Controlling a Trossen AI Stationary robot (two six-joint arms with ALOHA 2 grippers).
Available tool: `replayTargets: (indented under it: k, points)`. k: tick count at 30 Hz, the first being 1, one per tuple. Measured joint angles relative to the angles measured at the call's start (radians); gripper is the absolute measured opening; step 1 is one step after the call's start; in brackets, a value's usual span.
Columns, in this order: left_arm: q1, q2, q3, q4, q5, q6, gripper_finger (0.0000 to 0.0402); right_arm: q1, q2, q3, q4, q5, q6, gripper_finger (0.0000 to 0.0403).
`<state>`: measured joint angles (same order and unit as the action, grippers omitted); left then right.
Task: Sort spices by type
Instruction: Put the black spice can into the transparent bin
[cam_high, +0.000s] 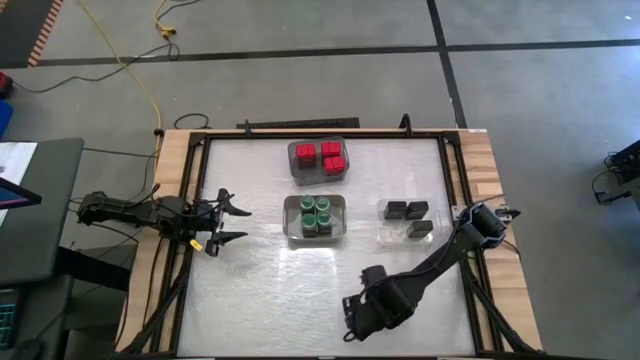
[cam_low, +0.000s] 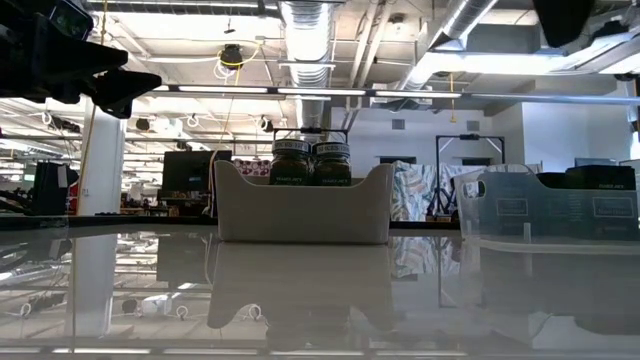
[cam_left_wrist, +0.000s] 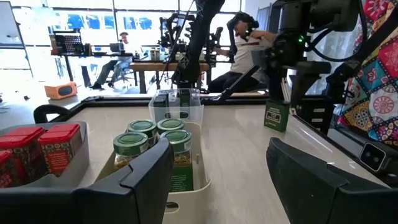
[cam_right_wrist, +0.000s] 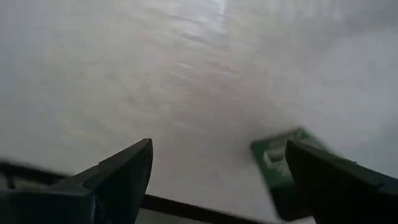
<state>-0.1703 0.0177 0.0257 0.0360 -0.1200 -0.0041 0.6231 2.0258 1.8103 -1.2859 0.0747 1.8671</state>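
Two grey bins and one clear bin stand on the white table. The far bin (cam_high: 318, 161) holds red-topped square containers, the middle bin (cam_high: 316, 219) round green-lidded jars (cam_left_wrist: 153, 140), the right bin (cam_high: 406, 221) dark tins. One dark tin with a green label (cam_left_wrist: 275, 116) stands alone near the front edge. My right gripper (cam_right_wrist: 217, 162) hangs open over it, pointing down, with the tin (cam_right_wrist: 277, 163) by one finger. In the high view this gripper (cam_high: 352, 318) hides the tin. My left gripper (cam_high: 232, 222) waits open and level at the table's left, facing the bins. My right gripper has one finger (cam_right_wrist: 323, 180) close to the lone tin, which the finger partly covers. I cannot tell whether they touch. The tin stands upright on the table.
Bare white tabletop lies between the bins and the front edge (cam_high: 300, 300). A dark frame rail (cam_high: 452, 180) runs along the table's sides. People sit at desks in the room beyond the table (cam_left_wrist: 245, 43).
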Motion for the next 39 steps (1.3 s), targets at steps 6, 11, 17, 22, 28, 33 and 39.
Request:
replayTargets:
  k: [6,11,17,22,28,33,39]
  points:
    - [0.000,0.000,0.000,0.000,0.000,0.000,0.0247,-0.030,0.000,0.000,-0.001,0.000,-0.384,0.0391]
    - [0.000,0.000,0.000,0.000,0.000,0.000,0.0247,-0.068,0.000,0.000,-0.025,0.003,-0.727,0.0391]
    - [0.000,0.000,0.000,0.000,0.000,0.000,0.0247,-0.133,-0.001,0.000,-0.117,-0.011,-0.812,0.0391]
    - [0.000,0.000,0.000,0.000,0.000,0.000,0.0247,-0.120,-0.008,0.000,-0.217,-0.004,-0.837,0.0387]
    - [0.000,0.000,0.000,-0.001,0.000,0.000,0.0247,-0.058,-0.110,-0.085,-0.263,0.093,-0.864,0.0358]
    - [0.000,0.000,0.000,-0.001,0.000,0.000,0.0247,0.019,-0.286,-0.335,-0.270,0.114,-0.857,0.0338]
    - [0.000,0.000,0.000,-0.001,0.000,0.000,0.0247,0.173,-0.555,-0.612,-0.152,0.107,-0.790,0.0333]
